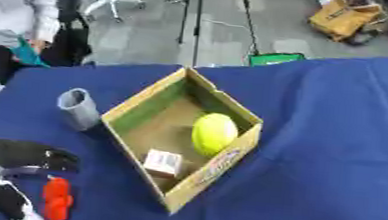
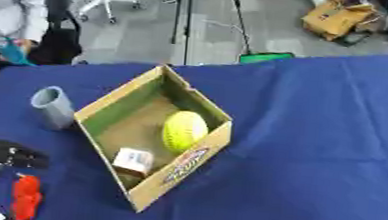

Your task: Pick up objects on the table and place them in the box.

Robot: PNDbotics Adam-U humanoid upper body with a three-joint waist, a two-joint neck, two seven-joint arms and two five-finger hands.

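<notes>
The box (image 1: 145, 105) is an open cardboard tray standing askew at the centre of the frame on the blue table (image 1: 335, 144), one corner toward the upper edge and one toward the lower edge. To its right the cloth lies bare, wide room up to the frame's right edge. Inside the box, a yellow-green ball (image 1: 214, 132) rests against the right wall, and a small white-and-brown carton (image 1: 163, 162) sits near the lower corner. Just beside the box's left wall stands a grey cup (image 1: 78, 108), upright. In the lower left, the left hand (image 1: 17, 159) shows with fingers spread apart, next to a small red object (image 1: 56, 199) near the bottom edge; contact I cannot tell.
</notes>
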